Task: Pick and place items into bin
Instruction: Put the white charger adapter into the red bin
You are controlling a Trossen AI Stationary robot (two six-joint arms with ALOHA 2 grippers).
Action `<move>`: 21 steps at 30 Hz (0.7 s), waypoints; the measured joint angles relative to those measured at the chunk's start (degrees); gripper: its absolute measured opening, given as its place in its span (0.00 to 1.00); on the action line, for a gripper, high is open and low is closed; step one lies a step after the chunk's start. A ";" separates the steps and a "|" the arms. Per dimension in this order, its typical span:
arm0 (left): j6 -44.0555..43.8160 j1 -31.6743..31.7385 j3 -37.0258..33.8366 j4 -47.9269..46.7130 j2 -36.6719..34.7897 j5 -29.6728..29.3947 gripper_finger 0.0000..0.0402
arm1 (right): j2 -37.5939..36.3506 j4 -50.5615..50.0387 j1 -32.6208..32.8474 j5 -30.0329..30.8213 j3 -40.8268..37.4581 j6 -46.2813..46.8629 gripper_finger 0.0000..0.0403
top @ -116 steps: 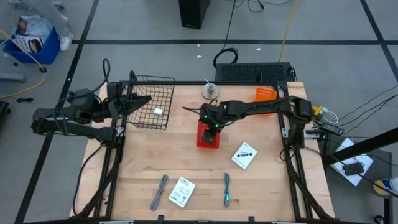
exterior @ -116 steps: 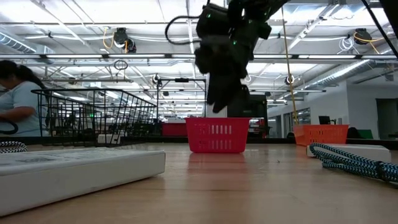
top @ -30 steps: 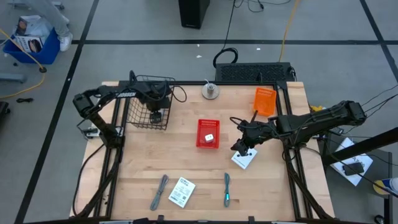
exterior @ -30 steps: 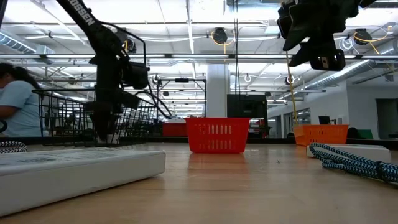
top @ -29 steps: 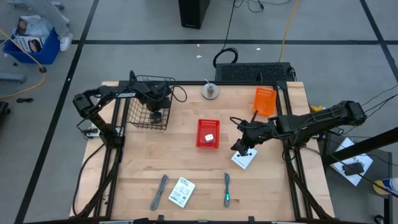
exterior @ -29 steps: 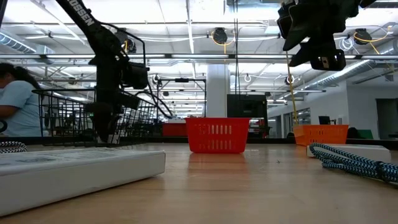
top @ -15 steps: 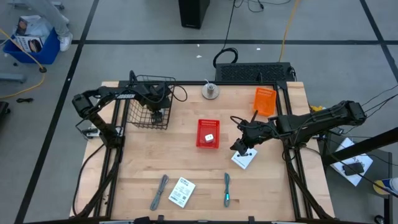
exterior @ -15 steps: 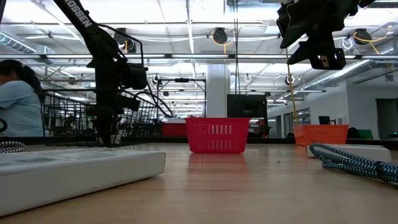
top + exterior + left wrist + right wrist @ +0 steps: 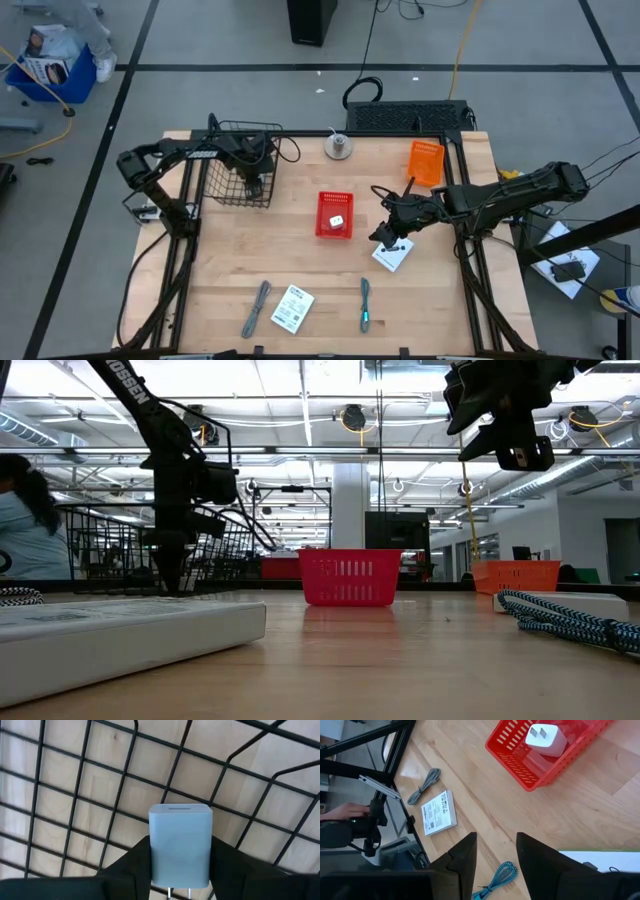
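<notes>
My left gripper [image 9: 252, 185] reaches down into the black wire basket [image 9: 238, 140] at the table's far left and is shut on a small white block [image 9: 180, 845] with metal prongs. My right gripper [image 9: 386, 236] hangs open well above a flat white packet [image 9: 394, 254] right of centre; in the right wrist view [image 9: 495, 860] its fingers stand apart over bare wood. A second white block [image 9: 545, 737] lies inside the red bin [image 9: 335, 200]. Near the front edge lie a second packet [image 9: 292, 308], a grey bundled cable [image 9: 257, 308] and a teal one [image 9: 366, 305]. My left gripper pinches the white block between its two fingers [image 9: 140, 857], one on each side face [image 9: 157, 850]. The fingers point down into the wire basket. The block's flat end is at the top in the left wrist view and its prongs point toward the bottom of the picture. Whether the block touches the basket floor does not show.
An orange bin [image 9: 425, 162] and a small round metal object [image 9: 339, 146] stand near the far edge. The basket's wire walls [image 9: 120, 545] surround my left gripper. A person [image 9: 20, 520] is beyond the table on the left in the low view. Bare wood lies between the red bin and the front items.
</notes>
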 joint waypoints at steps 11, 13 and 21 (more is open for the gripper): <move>-3.28 0.00 5.68 -7.55 -4.00 -1.27 0.39 | 0.00 0.03 0.00 0.26 0.00 -1.02 0.32; -4.00 0.00 7.60 -10.55 -5.65 -1.73 0.39 | 0.00 0.05 0.00 0.26 0.00 -1.07 0.32; -15.56 -2.05 18.58 -19.55 -12.63 1.51 0.39 | 0.00 0.22 -0.02 4.06 0.00 -2.37 0.32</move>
